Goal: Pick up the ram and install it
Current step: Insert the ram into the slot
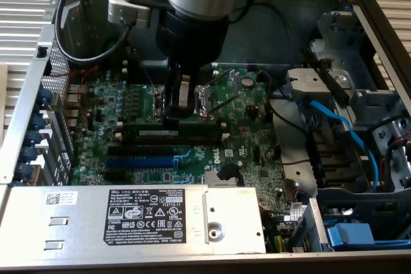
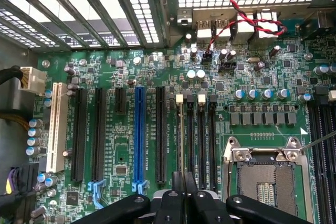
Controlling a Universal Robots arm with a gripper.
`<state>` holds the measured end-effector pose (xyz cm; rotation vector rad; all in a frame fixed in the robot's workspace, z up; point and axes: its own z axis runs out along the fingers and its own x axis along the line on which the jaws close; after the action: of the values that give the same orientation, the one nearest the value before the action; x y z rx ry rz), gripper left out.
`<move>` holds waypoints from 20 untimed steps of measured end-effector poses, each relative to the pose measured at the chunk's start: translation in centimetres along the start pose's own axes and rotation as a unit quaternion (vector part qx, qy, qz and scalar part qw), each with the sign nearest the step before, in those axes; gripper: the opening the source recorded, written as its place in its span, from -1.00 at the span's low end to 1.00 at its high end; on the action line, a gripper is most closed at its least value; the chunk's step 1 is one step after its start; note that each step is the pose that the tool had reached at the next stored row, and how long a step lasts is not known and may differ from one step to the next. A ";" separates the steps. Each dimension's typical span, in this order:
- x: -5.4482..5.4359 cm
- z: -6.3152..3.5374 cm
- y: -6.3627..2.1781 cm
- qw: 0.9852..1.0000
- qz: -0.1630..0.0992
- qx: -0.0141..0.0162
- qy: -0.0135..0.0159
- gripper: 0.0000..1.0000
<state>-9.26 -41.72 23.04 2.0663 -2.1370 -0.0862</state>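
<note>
Fingers (image 2: 178,187) nearest the lens, clenched on the top edge of the ram (image 2: 181,135). Ram stands upright, edge-on, in the memory slot farthest from the CPU socket (image 2: 265,179), just beside a long black slot (image 2: 160,135). Exterior view: ram (image 1: 186,134) lies level along the motherboard (image 1: 250,126). Cannot tell if fully seated.

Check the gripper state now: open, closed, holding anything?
Gripper: fingers closed on the ram, low over the motherboard.
</note>
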 end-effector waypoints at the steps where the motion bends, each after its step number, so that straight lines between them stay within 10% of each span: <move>1: 0.0 0.00 0.00 1.000 0.000 0.000 0.000 -0.76; 20: 0.0 0.00 0.00 1.000 0.000 0.000 0.000 -0.59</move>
<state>-9.27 -41.72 23.04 2.0663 -2.1370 -0.0862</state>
